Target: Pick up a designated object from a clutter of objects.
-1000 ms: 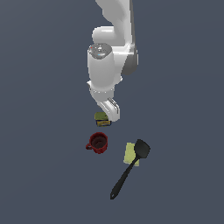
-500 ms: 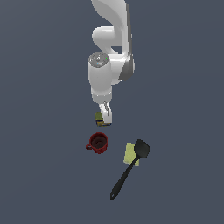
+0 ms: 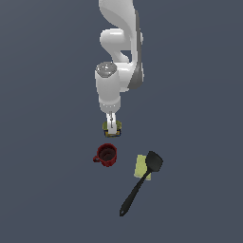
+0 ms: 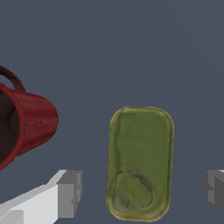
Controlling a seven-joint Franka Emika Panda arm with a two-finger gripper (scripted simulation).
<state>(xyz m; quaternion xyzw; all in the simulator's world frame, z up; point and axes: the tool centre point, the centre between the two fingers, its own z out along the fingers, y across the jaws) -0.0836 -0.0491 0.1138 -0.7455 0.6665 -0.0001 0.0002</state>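
Note:
The designated object, a squat can (image 4: pixel 140 153) with an olive-yellow top, lies straight below the wrist camera. My gripper (image 4: pixel 140 190) is open, with one grey fingertip (image 4: pixel 70 192) on each side of the can and a gap left on both sides. In the exterior view the gripper (image 3: pixel 111 126) hangs low over the can (image 3: pixel 117 126), which it hides only in part. The rest of the clutter of objects sits nearby: a red mug (image 3: pixel 106 154), a long black spatula (image 3: pixel 140 182) and a pale yellow flat block (image 3: pixel 140 166).
The red mug (image 4: pixel 26 124) stands close beside the can, a short way from one finger. The spatula's blade lies over the yellow block, farther off toward the exterior view's right. The ground is a plain dark grey surface (image 3: pixel 47 190).
The arm has folded downward and the hand has turned about its axis, bringing the fingers lower around the can. The mug, spatula and block have not moved.

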